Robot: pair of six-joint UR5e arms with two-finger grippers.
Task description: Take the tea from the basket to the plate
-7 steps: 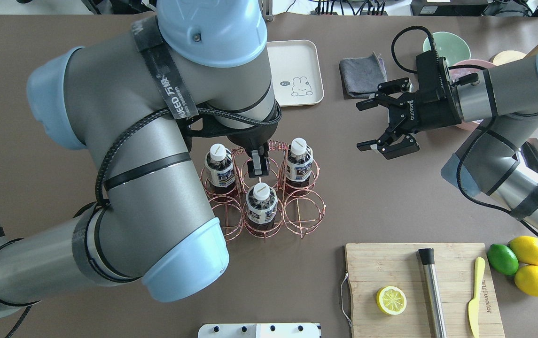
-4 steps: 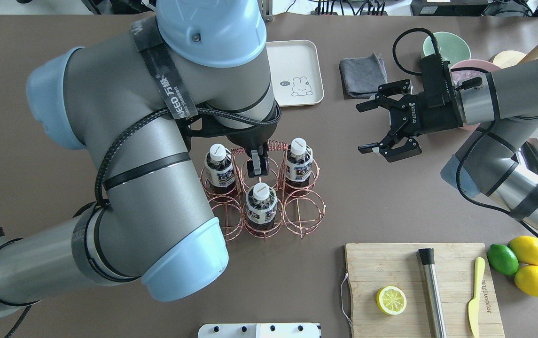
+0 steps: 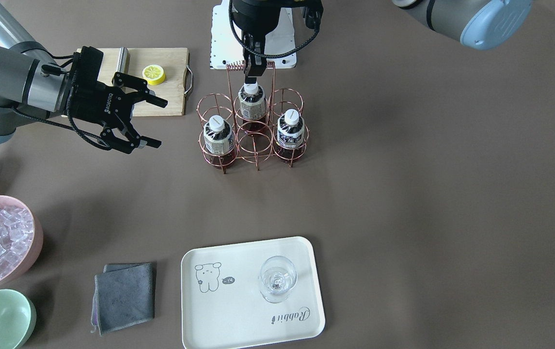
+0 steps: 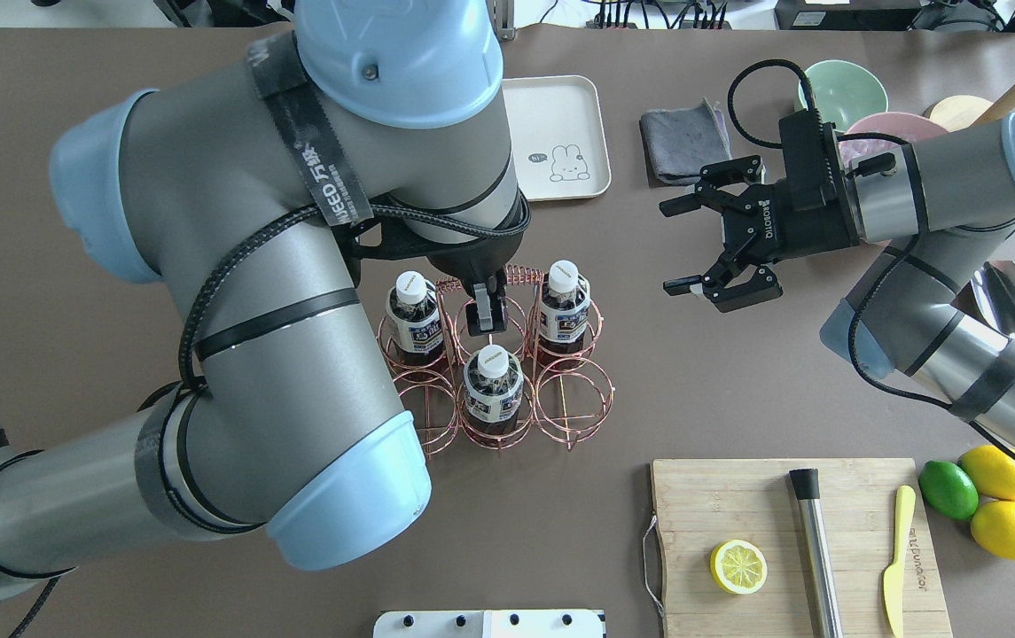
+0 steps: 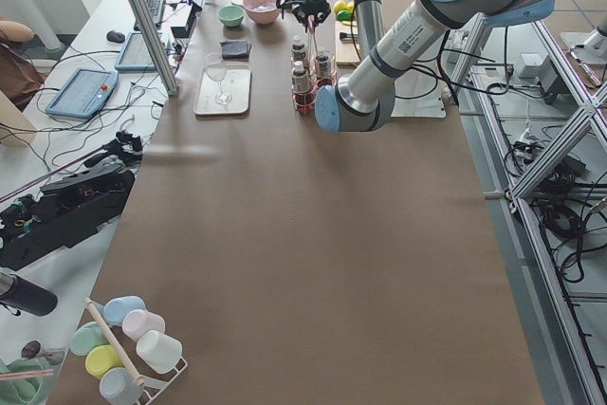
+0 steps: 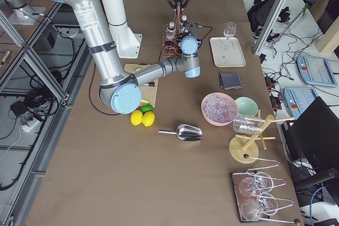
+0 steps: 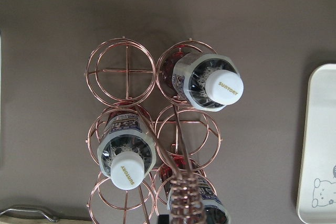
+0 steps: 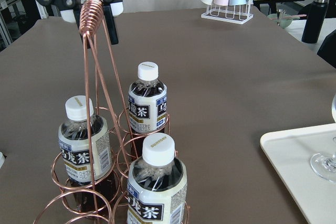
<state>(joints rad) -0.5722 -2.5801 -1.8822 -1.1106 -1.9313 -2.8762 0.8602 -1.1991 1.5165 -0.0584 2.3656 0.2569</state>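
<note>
While the left end effector (image 4: 487, 312) holds the basket (image 4: 496, 372) by the coil at the top of its handle, jaws shut on it, the right end effector (image 4: 709, 246) hangs open beside the basket — apart from every bottle. To do this well it should close on the nearest tea (image 4: 563, 306) just under the cap and lift straight up, clear of the ring. The plate (image 3: 253, 293) waits toward the tabletop's far edge.

Glossy copper wire basket (image 4: 507, 372); clear plastic tea (image 4: 493, 383) bottles, white caps; matt cream plate (image 3: 253, 293); matt brown table (image 3: 427, 169).
</note>
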